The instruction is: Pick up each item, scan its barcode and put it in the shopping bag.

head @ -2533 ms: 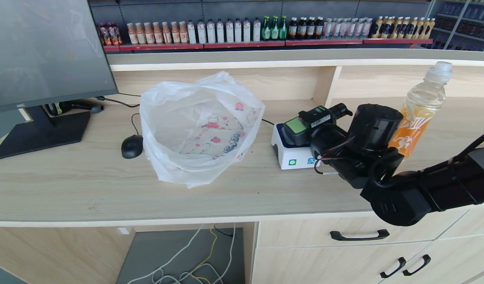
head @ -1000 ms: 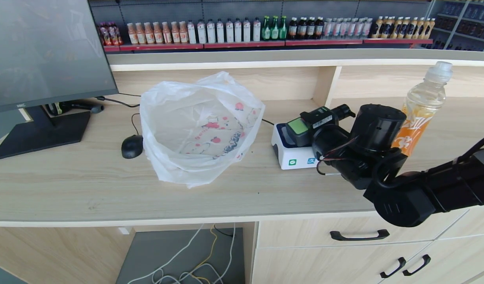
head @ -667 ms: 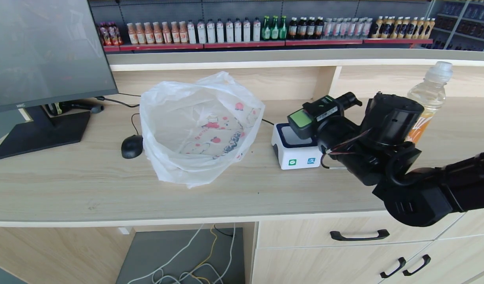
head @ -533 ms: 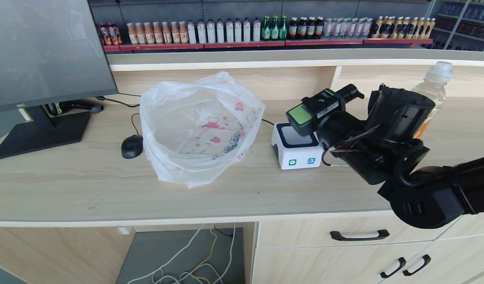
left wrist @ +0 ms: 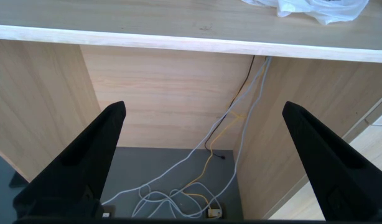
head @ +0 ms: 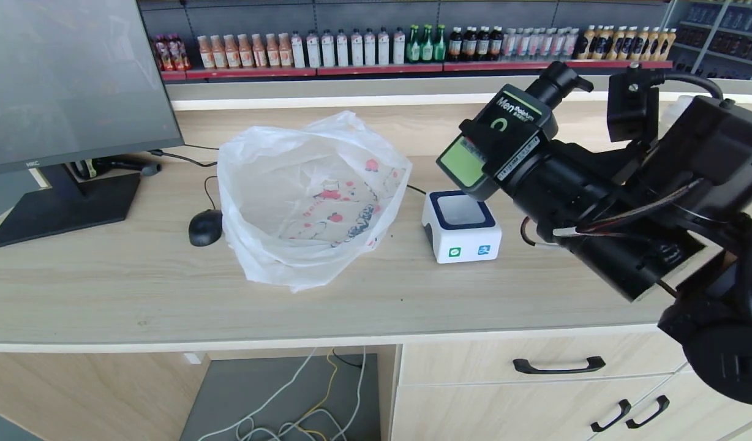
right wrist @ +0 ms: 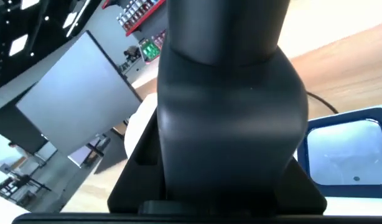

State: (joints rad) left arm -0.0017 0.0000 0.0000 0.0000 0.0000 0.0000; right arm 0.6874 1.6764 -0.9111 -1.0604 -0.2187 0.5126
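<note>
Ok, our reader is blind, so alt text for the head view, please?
The right pincer holds a dark green-labelled bottle tilted above the white scanner on a wooden counter. An open plastic bag sits to its left, beside a mouse and monitor.

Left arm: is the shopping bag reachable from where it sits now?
Probably not directly. The left gripper hangs open above counter height in front of the edge, facing the space underneath, while the shopping bag sits on top. It would need to move forward first.
</note>
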